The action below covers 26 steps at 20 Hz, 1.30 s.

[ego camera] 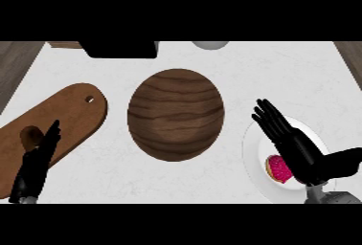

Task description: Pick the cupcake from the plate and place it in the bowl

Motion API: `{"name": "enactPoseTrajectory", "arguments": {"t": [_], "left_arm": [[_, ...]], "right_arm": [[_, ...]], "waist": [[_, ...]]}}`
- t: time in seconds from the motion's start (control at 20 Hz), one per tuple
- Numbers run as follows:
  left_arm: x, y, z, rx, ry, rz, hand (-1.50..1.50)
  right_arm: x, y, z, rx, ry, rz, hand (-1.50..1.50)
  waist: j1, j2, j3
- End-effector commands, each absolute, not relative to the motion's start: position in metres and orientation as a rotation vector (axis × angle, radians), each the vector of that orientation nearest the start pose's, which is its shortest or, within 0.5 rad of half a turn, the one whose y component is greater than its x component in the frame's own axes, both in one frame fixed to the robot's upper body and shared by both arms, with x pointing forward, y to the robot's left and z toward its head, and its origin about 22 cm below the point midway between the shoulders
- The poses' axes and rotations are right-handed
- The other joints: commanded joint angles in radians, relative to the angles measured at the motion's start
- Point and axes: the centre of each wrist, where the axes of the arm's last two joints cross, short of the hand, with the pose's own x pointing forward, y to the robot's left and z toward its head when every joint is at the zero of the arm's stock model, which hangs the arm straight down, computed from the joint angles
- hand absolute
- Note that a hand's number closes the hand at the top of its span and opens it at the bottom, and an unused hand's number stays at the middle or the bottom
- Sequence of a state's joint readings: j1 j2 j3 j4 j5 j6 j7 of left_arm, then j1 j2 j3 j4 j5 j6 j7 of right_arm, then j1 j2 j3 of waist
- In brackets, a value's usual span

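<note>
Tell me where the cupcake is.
The pink-frosted cupcake lies on the white round plate at the head view's lower right, beside the right hand.

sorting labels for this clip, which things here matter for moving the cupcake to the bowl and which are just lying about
Job:
cupcake
white plate
wooden bowl
right hand, open over the plate

Lying about:
cutting board
black object at the counter's far edge
left hand, resting over the board

Single head view looking steeply down at the worktop [283, 72], fairly close; forearms are entering from the frame's lower edge.
</note>
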<state>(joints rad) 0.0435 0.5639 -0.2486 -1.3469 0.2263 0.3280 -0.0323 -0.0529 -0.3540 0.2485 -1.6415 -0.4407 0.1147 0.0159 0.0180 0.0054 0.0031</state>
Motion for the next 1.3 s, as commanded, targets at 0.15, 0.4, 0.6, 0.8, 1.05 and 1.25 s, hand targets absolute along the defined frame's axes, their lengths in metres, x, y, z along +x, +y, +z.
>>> {"name": "enactPoseTrajectory", "arguments": {"t": [0.15, 0.4, 0.6, 0.8, 1.05, 1.25], "left_arm": [[0.264, 0.33, 0.044, 0.375, -1.641, -0.064, 0.0], [0.277, 0.326, 0.065, 0.306, -1.732, 0.037, 0.0], [0.281, 0.332, 0.073, 0.301, -1.777, 0.053, 0.0], [0.283, 0.333, 0.077, 0.259, -1.77, 0.054, 0.0], [0.284, 0.333, 0.079, 0.295, -1.765, 0.059, 0.0], [0.282, 0.333, 0.077, 0.261, -1.767, 0.048, 0.0]], "right_arm": [[0.259, -0.186, 0.074, 0.497, -1.733, 0.291, -1.5], [0.264, -0.224, 0.076, -0.207, -1.925, 0.281, -1.5], [0.213, -0.188, 0.045, -0.328, -2.025, 0.362, -1.5], [0.175, -0.173, 0.053, -0.456, -1.975, 0.478, -1.5], [0.156, -0.2, 0.094, -0.705, -1.772, 0.624, -1.5], [0.146, -0.21, 0.132, -0.798, -1.572, 0.734, -1.5]], "waist": [[-0.005, -0.011, -0.004], [-0.068, -0.033, -0.009], [-0.057, -0.018, -0.005], [-0.046, -0.014, -0.006], [-0.061, -0.018, -0.008], [-0.044, -0.013, -0.009]]}}
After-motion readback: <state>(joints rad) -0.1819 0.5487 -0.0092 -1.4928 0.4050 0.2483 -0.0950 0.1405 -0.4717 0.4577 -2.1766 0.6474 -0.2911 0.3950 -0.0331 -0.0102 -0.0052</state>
